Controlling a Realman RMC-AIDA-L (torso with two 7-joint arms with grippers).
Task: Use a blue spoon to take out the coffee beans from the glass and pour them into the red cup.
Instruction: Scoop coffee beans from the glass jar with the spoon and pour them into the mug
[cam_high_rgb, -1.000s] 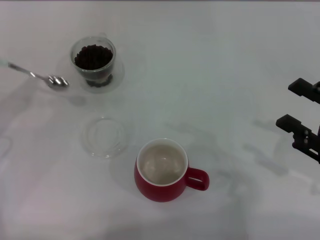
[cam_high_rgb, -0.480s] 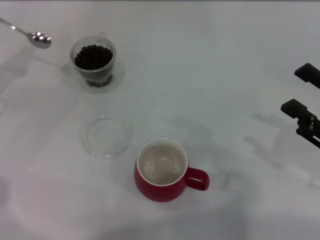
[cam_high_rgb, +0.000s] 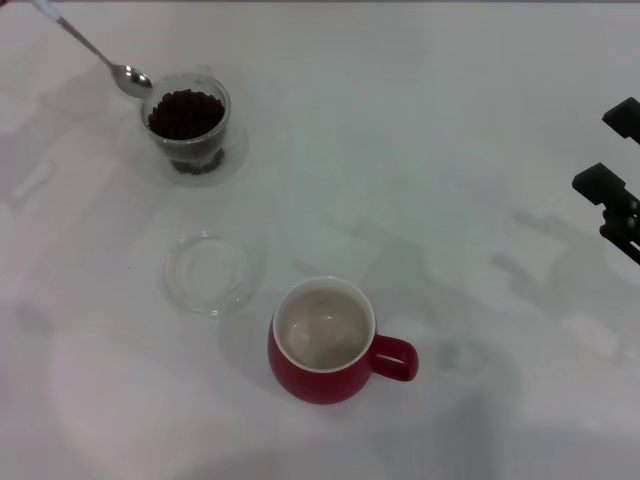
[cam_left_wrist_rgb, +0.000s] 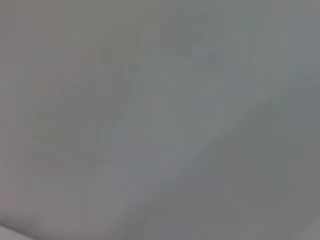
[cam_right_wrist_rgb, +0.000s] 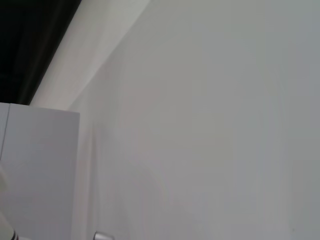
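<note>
At the glass's (cam_high_rgb: 186, 125) far-left rim you have the blue spoon (cam_high_rgb: 97, 52), its metal bowl just beside the rim on the outer side, hanging in the air and not yet over the opening. Its long axis runs from that bowl up and away to the far-left corner of the head view, where the handle leaves the picture. Whatever holds it is out of sight, so you cannot tell from here how the left gripper stands; by its side it is surely the nearer arm to the glass. The spoon's bowl looks empty.

Inside the glass the coffee beans (cam_high_rgb: 186, 113) lie heaped close to the brim, to the right of and a little nearer than the spoon's bowl. So the move ahead, as I judge it, is a short carry to the right and a dip down into the heap.

Nearer than the glass lies a flat clear dish (cam_high_rgb: 208, 272). To the right of the dish, nearer still, stands the red cup (cam_high_rgb: 324, 341), handle pointing right, no beans visible inside.

Far right of the glass, well apart, the right gripper (cam_high_rgb: 620, 150) waits at the edge, fingers spread and holding nothing.
</note>
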